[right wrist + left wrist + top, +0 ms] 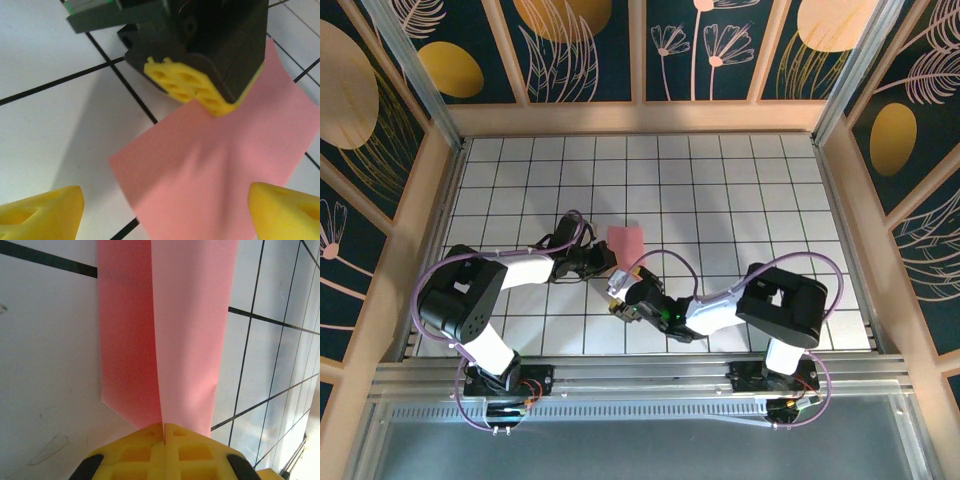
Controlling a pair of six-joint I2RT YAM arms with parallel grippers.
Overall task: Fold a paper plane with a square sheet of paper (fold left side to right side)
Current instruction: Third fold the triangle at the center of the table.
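R gripper [162, 214], own wrist cam: two yellow fingertips [42, 210] sit far apart at the bottom corners of frame, jaws wide, gripping nothing. Both tips are cut off by the frame edge. Just beyond them the pink-red sheet of paper [215, 165] lies on the white tiled tabletop [45, 125] w/ black grid lines. One corner points toward the cam, and one side corner is cut off at the frame edge. At the sheet's far edge the L gripper [200, 92] comes down, yellow pads pressed together on the paper's rim. Its dark body hides that bit of the edge.

L wrist cam: fingers closed tight, paper pinched in the seam btwn them. A crease or ridge line runs away from the pinch along the sheet, one side in shade, the other lit. Can't tell if it's a single layer or doubled. The sheet's far end is cut off at top of frame.

Top cam: L arm base [505, 380] & R arm base [770, 378] sit at the tabletop's near edge, purple cables [430, 290] looping over the arms. Both arms reach inward & meet abt mid-tabletop. The sheet lies there, roughly halfway btwn near & far edges, its near part hidden mostly by the R gripper. R gripper sits just nearer than the paper, too small here to read its jaws. Dark wall panels [590, 50] w/ gold shapes & leaf line-art stand round the far & side edges.
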